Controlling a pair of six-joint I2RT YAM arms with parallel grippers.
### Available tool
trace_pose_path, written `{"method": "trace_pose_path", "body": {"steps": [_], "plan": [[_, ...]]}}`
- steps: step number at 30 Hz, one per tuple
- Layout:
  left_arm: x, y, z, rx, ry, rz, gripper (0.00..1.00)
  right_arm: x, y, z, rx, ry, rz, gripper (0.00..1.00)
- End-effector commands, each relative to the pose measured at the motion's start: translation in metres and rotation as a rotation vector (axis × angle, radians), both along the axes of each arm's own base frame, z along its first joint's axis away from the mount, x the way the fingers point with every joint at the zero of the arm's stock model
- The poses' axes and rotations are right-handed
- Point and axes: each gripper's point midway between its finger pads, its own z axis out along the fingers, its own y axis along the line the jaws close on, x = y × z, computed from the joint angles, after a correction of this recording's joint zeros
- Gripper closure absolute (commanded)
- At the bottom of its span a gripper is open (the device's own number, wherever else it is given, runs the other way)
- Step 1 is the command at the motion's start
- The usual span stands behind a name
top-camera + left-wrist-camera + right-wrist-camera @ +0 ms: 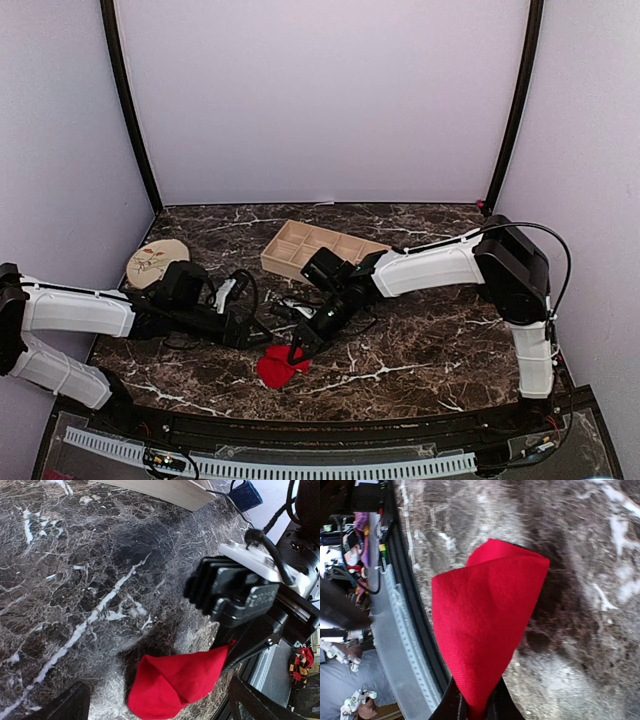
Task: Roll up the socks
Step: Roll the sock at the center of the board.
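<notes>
One bright red sock (278,367) lies folded into a loose cone on the dark marble table, near its front edge. My right gripper (299,349) is shut on the sock's narrow end; the right wrist view shows red fabric (485,615) fanning out from between the black fingers of the right gripper (476,711). The left wrist view shows the sock (172,685) resting on the table with the right gripper (235,647) pinching its upper right corner. My left gripper (160,711) is open, its fingers spread to either side of the sock and holding nothing. From above, the left gripper (258,325) sits just left of the sock.
A wooden compartment tray (300,246) stands behind the arms at centre. A round beige patterned disc (155,263) lies at the far left. Black cables (240,290) trail over the table between the arms. The table's front rail (300,425) runs just in front of the sock.
</notes>
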Motion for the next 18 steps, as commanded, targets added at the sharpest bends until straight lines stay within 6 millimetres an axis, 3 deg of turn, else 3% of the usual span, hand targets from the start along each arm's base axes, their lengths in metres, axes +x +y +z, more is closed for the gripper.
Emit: {"method": "trace_pose_path", "body": {"steps": [1, 10, 18], "plan": [[-0.008, -0.007, -0.001, 0.001, -0.038, -0.045, 0.01, 0.011, -0.004, -0.014, -0.08, -0.096, -0.031, 0.96], [-0.03, -0.015, -0.011, 0.041, -0.053, -0.137, 0.01, 0.014, 0.0, -0.021, -0.092, -0.095, -0.051, 0.94], [-0.037, -0.014, -0.035, 0.213, -0.048, -0.163, 0.01, 0.02, 0.001, -0.025, -0.122, -0.109, -0.065, 0.91]]}}
